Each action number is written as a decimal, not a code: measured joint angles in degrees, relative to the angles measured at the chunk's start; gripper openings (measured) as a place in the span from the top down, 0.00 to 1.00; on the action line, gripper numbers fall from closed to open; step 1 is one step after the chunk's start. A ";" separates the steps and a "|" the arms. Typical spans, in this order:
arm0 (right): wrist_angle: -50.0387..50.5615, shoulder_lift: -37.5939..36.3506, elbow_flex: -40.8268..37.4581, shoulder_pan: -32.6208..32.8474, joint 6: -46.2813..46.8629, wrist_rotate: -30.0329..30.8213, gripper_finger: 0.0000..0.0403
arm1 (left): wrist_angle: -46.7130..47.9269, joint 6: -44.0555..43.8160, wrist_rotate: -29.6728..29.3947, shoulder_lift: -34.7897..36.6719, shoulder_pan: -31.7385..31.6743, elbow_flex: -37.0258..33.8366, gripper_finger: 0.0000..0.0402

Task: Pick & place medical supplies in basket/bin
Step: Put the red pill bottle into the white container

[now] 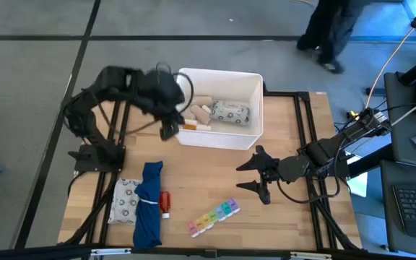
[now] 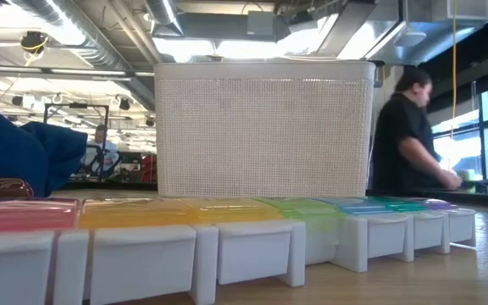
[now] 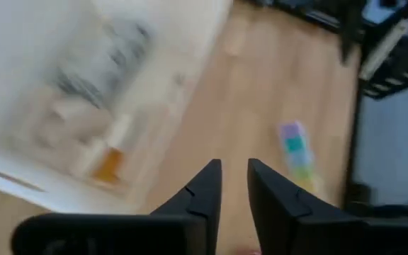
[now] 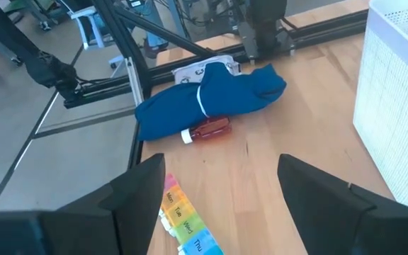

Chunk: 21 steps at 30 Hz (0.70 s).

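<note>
Left gripper (image 1: 169,130) hangs at the bin's (image 1: 255,94) left wall, jaws nearly closed, seemingly on nothing. Right gripper (image 1: 255,173) waits agape near the rainbow pill organizer (image 1: 214,217): light, rigid, slick; pinch across its narrow width.

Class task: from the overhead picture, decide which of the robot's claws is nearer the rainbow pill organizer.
Right. The right claw hangs just beyond the rainbow pill organizer; the left claw is farther off, at the white bin's left wall.
</note>
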State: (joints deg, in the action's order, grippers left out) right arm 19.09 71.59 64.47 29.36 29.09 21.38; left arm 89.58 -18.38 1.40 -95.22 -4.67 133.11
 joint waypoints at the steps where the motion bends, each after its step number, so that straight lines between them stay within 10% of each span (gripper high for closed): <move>1: 0.00 0.00 0.00 -0.05 -0.82 -0.01 0.32 | 0.01 -3.52 -0.12 0.34 2.55 -1.18 0.86; 13: -1.53 1.26 0.04 -2.05 -2.65 0.20 0.32 | -1.06 -24.66 -2.72 -1.33 24.76 -27.63 1.00; 21: -1.73 4.24 0.04 -2.03 -2.41 0.12 0.32 | -20.58 -26.76 0.57 -1.35 30.38 -47.94 1.00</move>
State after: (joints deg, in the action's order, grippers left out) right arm 17.36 75.84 64.51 27.33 26.68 21.50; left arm 69.00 -45.13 1.97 -96.57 25.71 85.17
